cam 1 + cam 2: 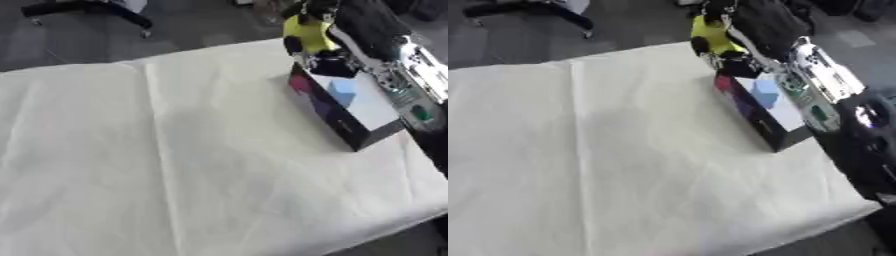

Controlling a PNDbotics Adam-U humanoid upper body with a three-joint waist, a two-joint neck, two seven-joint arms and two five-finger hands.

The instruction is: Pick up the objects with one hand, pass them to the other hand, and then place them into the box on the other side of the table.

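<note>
step: placing, judged near the end — right hand [325,37] curls round a yellow object [308,31] above the far end of the box [337,117] | next: lower over the opening, then spread the fingers | object: bright yellow, block-shaped, partly hidden by fingers | box: dark sides, pale inside with a blue piece [343,91], at counter [175,165] right edge | left hand: unseen

This looks like a lab or office workroom to me. My work table [175,165] is draped in a plain cream cloth [623,150], and beyond it, far to the left of my right hand [319,62], grey floor [201,25] carries the wheeled base of a chair [96,11].
</note>
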